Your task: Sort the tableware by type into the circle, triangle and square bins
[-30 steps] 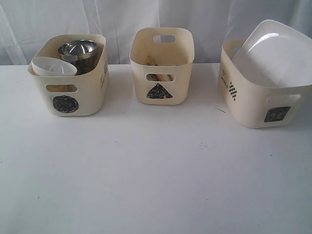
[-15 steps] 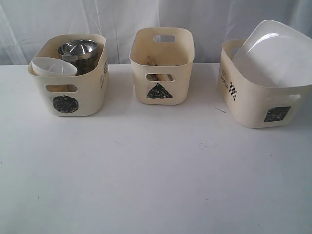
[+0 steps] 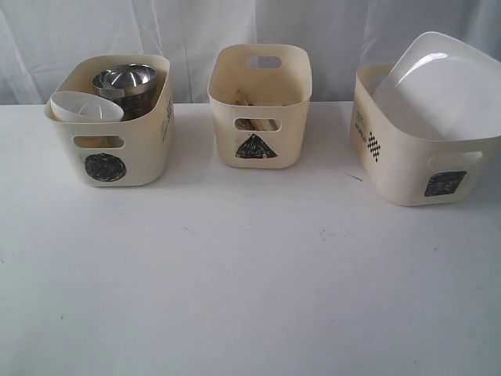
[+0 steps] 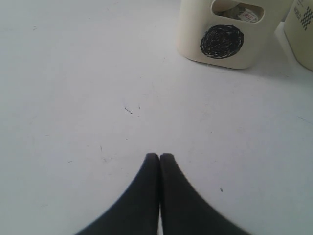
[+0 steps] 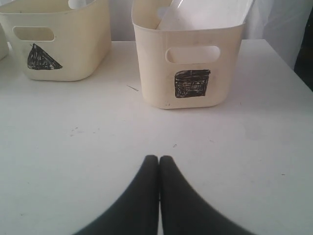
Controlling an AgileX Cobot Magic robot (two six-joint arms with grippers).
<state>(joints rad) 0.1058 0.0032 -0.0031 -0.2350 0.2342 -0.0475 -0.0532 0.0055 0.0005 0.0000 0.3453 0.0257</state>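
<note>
The circle bin (image 3: 117, 157) on the left holds a white bowl (image 3: 84, 107) and nested steel bowls (image 3: 125, 79); the mugs are hidden. Wooden chopsticks (image 3: 257, 124) show through the handle hole of the middle triangle bin (image 3: 262, 149); fork, spoon and knife are hidden. The large white plate (image 3: 446, 82) leans in the square bin (image 3: 407, 172) on the right. Neither gripper appears in the exterior view. My left gripper (image 4: 159, 156) is shut and empty over bare table, short of the circle bin (image 4: 222, 41). My right gripper (image 5: 159, 158) is shut and empty, facing the square bin (image 5: 190, 83).
The white table (image 3: 235, 274) stretches in front of the three bins. A white curtain (image 3: 196, 31) hangs behind them. In the right wrist view the triangle bin (image 5: 58, 44) stands beside the square one, and the table's edge (image 5: 293, 68) is near.
</note>
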